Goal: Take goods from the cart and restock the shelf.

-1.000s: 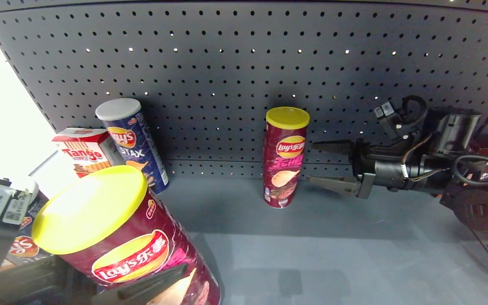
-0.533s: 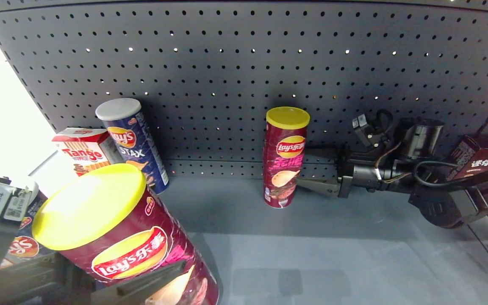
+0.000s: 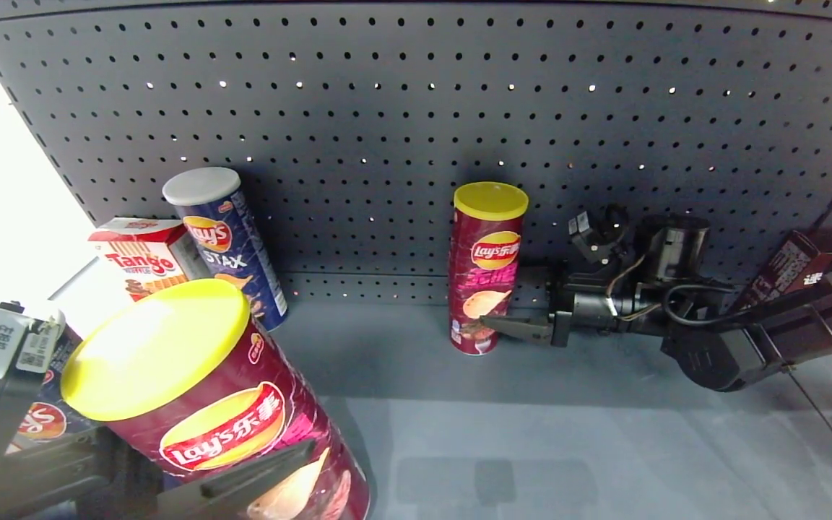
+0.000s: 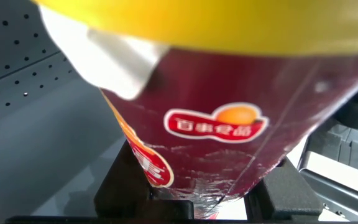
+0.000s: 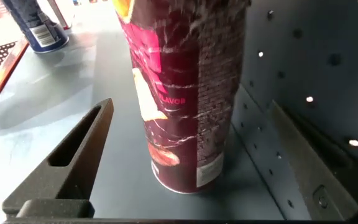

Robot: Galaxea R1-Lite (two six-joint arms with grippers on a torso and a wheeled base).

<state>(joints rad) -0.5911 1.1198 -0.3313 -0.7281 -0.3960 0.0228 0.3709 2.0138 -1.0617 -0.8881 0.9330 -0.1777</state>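
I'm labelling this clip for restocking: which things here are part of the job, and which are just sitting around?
In the job: held can, in the left gripper; shelf can, inside the open right gripper; shelf.
Lying about: blue can; wafer box; brown box; pegboard.

You have blown-out white light at the head view's left edge, while the dark grey perforated back panel [image 3: 387, 108] sits dim, with pinpricks of light in its holes. Glare whitens the yellow plastic lid [image 3: 156, 347] of the near maroon cardboard can [image 3: 243, 433]. The panel's top edge bows.
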